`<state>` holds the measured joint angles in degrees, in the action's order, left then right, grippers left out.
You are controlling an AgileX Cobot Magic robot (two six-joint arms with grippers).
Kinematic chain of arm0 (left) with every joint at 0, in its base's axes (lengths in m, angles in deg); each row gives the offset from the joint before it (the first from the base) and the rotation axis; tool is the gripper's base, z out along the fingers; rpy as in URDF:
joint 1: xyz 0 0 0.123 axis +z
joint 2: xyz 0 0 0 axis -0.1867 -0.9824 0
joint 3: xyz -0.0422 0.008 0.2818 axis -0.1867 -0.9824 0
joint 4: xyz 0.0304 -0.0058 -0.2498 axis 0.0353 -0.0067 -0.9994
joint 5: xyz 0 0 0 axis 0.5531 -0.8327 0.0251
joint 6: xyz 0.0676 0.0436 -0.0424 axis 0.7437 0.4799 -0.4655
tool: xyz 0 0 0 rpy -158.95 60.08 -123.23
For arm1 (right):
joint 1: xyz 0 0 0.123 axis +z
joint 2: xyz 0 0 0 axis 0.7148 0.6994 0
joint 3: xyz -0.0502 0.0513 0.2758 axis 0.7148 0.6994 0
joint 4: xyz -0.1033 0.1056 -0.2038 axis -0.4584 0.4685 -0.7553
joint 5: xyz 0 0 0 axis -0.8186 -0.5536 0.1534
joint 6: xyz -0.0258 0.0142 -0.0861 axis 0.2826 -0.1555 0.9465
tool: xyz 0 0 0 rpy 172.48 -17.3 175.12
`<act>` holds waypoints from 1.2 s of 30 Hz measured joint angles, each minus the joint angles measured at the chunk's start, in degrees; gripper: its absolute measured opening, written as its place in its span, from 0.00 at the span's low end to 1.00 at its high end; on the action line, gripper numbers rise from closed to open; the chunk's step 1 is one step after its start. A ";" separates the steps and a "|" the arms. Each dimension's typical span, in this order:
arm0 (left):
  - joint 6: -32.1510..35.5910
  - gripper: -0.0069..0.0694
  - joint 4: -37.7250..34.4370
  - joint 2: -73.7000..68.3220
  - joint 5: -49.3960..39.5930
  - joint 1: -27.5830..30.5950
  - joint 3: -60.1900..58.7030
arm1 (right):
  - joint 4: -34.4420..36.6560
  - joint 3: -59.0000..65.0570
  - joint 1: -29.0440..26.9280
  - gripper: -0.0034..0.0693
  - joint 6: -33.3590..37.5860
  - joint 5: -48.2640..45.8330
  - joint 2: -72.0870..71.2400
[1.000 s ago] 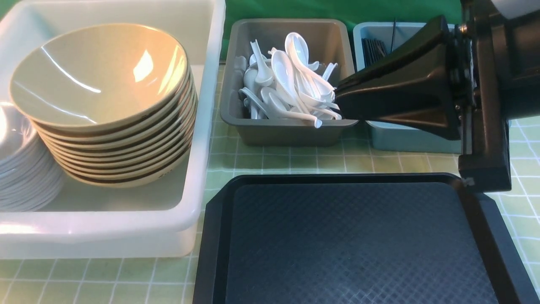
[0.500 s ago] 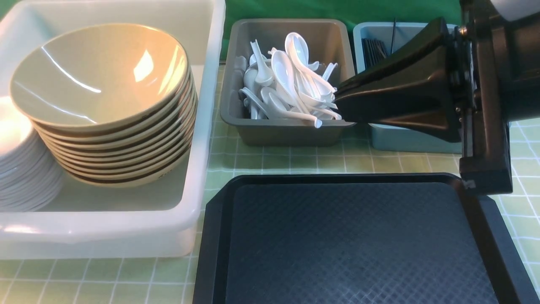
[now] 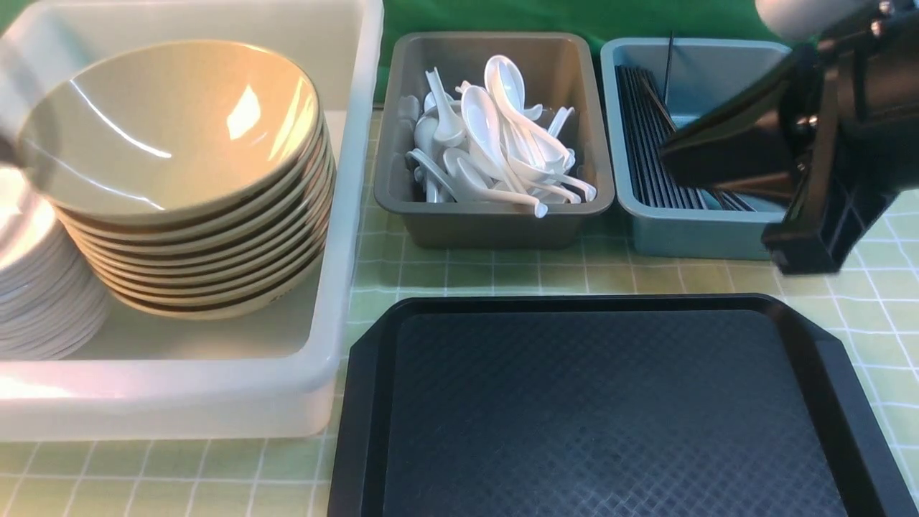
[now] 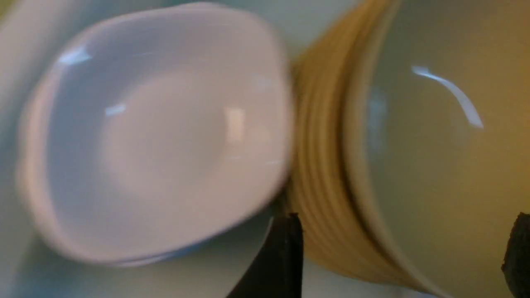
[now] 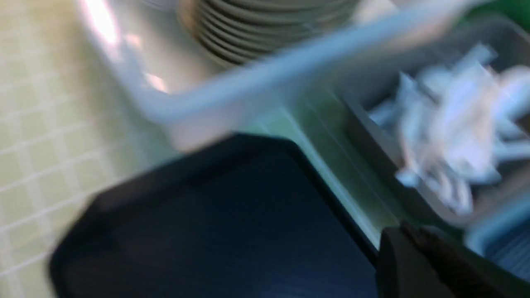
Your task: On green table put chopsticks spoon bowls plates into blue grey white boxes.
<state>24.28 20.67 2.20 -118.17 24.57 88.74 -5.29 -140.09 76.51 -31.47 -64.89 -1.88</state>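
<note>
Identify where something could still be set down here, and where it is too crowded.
Free: the black tray, bare, in front of the grey box and blue box. Crowded: white box with bowls and plates; spoons fill grey.

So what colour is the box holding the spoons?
Grey box, white spoons; clearest in the front view.
</note>
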 joint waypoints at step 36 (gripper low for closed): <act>-6.67 0.09 -19.91 52.06 15.05 -27.95 -39.71 | -17.94 51.99 -1.78 0.08 -30.47 20.34 -62.28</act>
<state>17.61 0.76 54.27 -103.12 -3.38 49.03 -23.23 -88.10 74.73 -61.94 -44.55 -64.16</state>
